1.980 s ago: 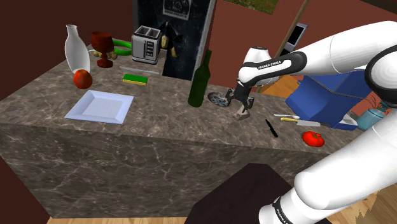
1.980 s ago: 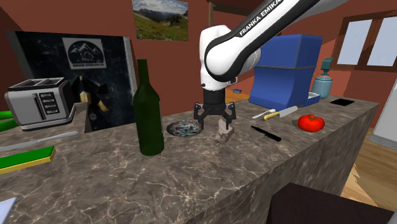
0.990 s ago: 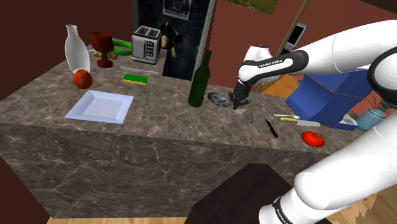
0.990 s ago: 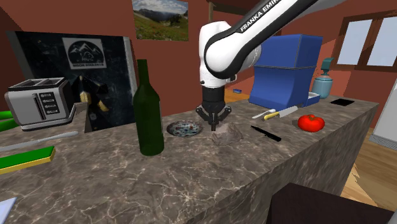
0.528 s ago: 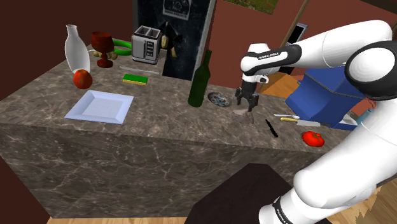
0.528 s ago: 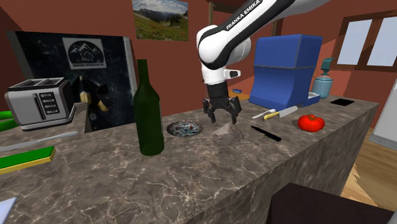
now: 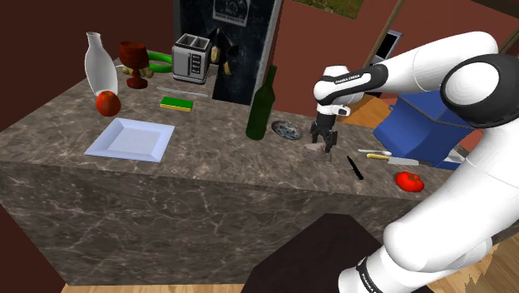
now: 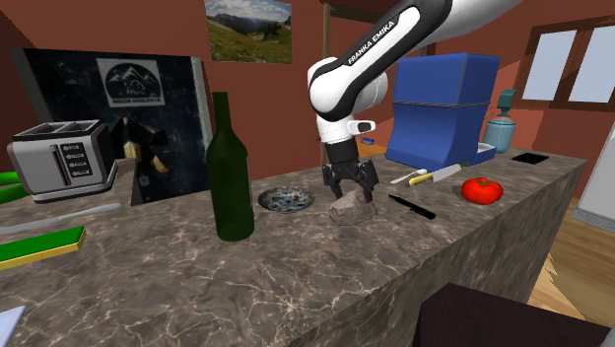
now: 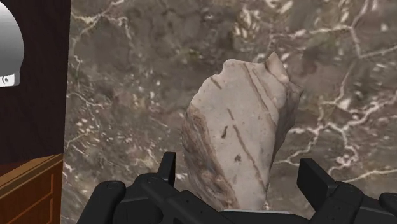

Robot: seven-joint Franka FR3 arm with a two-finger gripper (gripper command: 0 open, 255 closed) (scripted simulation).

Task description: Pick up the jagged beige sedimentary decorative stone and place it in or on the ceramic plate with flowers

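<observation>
Wrist view, jagged beige stone (image 9: 235, 127) lying on the marbled desk (image 9: 127, 95), directly under the hand (image 9: 242, 177), between its two spread fingers (image 9: 318, 186), hand open wide, holding nothing.

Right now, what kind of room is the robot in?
Most likely a kitchen: a toaster, a dark green bottle and a red tomato sit on a marbled stone counter.

Dark veined marble counter (image 8: 296, 286) up front. Red-brown walls (image 8: 148, 25) behind, landscape picture (image 8: 248, 17) hanging there. Bright windows (image 8: 572, 64) above a wooden floor (image 8: 572, 258).
</observation>
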